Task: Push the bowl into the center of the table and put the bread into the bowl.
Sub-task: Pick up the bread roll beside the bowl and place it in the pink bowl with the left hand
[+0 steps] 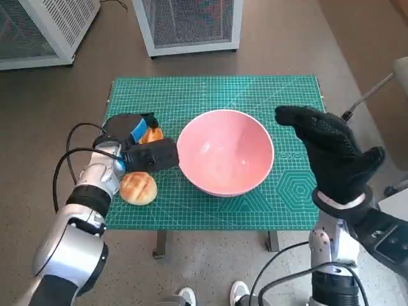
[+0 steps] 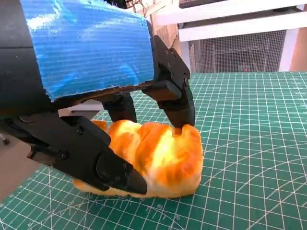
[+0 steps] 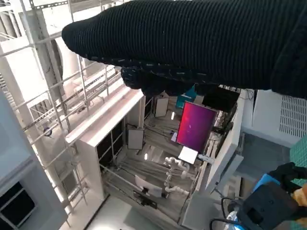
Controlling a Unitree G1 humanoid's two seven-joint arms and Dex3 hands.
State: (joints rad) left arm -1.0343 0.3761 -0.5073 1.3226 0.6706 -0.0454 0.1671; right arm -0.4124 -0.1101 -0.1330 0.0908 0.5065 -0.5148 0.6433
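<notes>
The left hand (image 2: 120,120) has its fingers (image 2: 180,108) closed around one piece of bread (image 2: 158,160) still resting on the green mat (image 1: 217,95), left of the pink bowl (image 1: 224,153) at the table's middle. The right hand (image 1: 331,153) hovers open and empty to the bowl's right. Risk, as judged: the grip looks shallow, so the bread may slip on lifting; a second roll (image 1: 138,188) lies nearer. No legible brand or label.
</notes>
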